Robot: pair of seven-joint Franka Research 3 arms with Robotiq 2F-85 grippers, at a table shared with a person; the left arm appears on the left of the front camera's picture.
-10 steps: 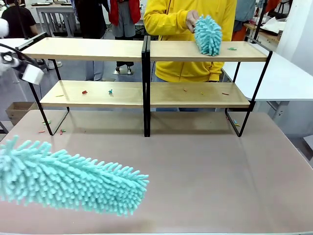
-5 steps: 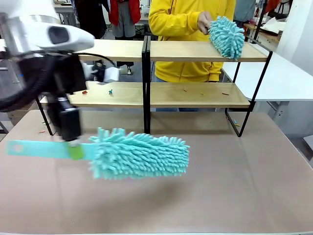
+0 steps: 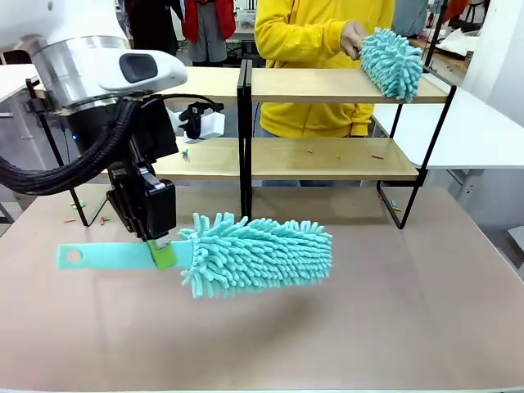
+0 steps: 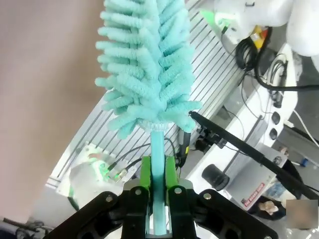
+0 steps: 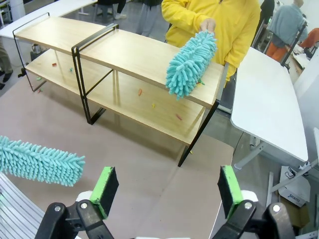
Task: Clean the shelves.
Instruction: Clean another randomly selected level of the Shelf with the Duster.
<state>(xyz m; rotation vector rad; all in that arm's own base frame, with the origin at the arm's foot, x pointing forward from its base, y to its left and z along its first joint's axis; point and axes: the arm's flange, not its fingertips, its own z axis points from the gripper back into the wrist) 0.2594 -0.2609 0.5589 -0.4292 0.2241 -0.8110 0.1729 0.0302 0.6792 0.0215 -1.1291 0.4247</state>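
Locating the shelves [image 3: 311,84] along the far side of the tabletop [image 3: 393,311], two tiers split by a black centre post [image 3: 244,139]. Noting small scraps [image 3: 186,153] lying on the lower boards.

Clamping the left gripper [image 3: 161,250] on the flat handle of a teal duster [image 3: 254,254], head pointing to the robot's right, well above the tabletop in front of the lower tier. Holding the right gripper [image 5: 169,186] wide apart, gripping nothing.

Risking a snag of the fluffy head on the centre post or frame legs when entering between the tiers. Risking contact with the person's hand [image 3: 352,37], working a second duster [image 3: 393,61] on the upper right board. Risking scraps falling off the back edge.

Finding open room over the tabletop; expecting tight clearance between the tiers.
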